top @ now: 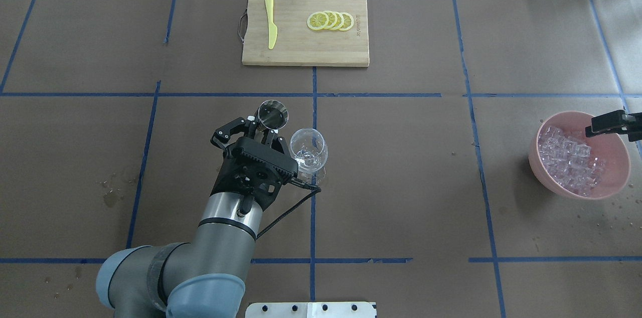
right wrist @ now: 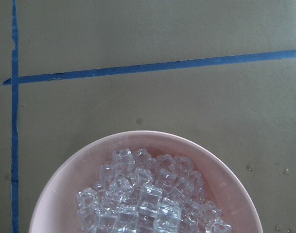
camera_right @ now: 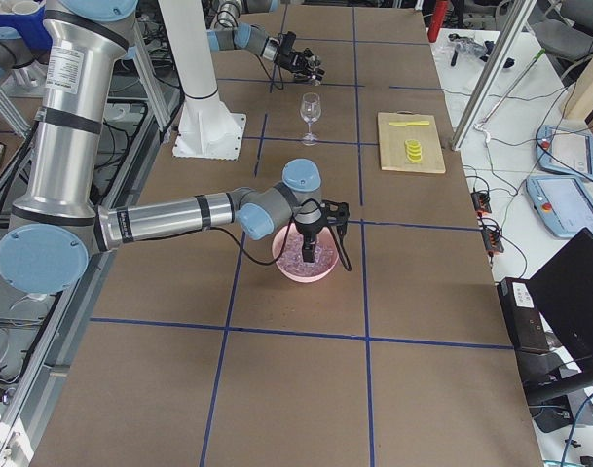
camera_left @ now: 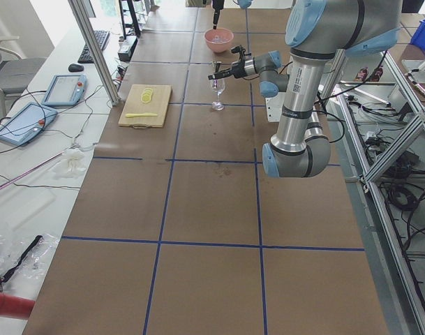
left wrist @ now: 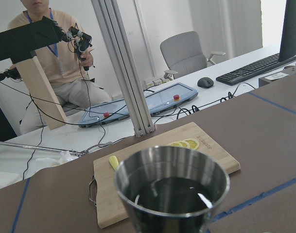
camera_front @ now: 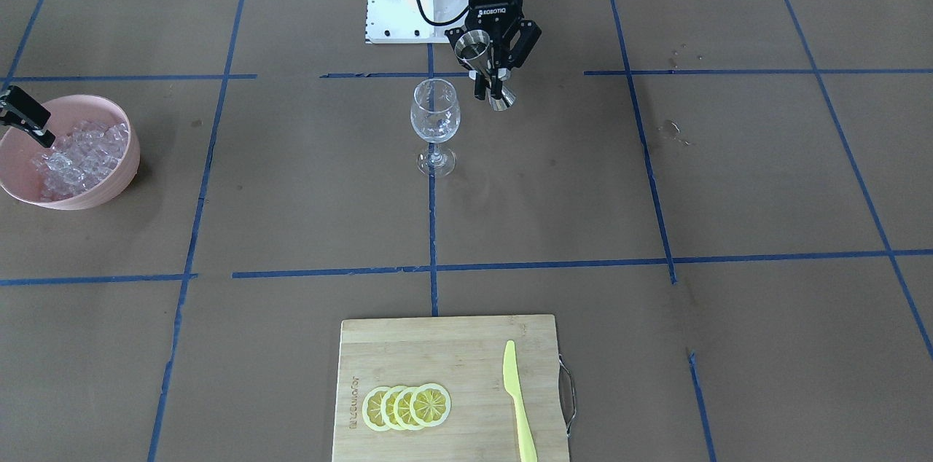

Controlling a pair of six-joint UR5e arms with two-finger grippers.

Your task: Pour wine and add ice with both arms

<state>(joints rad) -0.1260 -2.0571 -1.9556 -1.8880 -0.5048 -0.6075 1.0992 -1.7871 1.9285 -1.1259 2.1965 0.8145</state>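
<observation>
Left pincer (camera_front: pixel 492 72) clamps one steel jigger (top: pixel 272 113) beside one wine glass (camera_front: pixel 435 116). Right pincer (top: pixel 602 125), spread wide open, hangs over one pink bowl (camera_front: pixel 109 189) of ice (top: pixel 572 160). Four lemon slices (top: pixel 331 20) lie overlapping.

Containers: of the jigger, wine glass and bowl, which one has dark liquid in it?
The steel jigger held by the left gripper: the left wrist view shows dark liquid inside. The wine glass looks empty; the pink bowl holds only ice.

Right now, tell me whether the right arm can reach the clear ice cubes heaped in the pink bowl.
Probably yes. The right gripper hangs over the pink bowl, its jaws pointing down at the clear ice cubes. Nothing covers the heap.
</observation>
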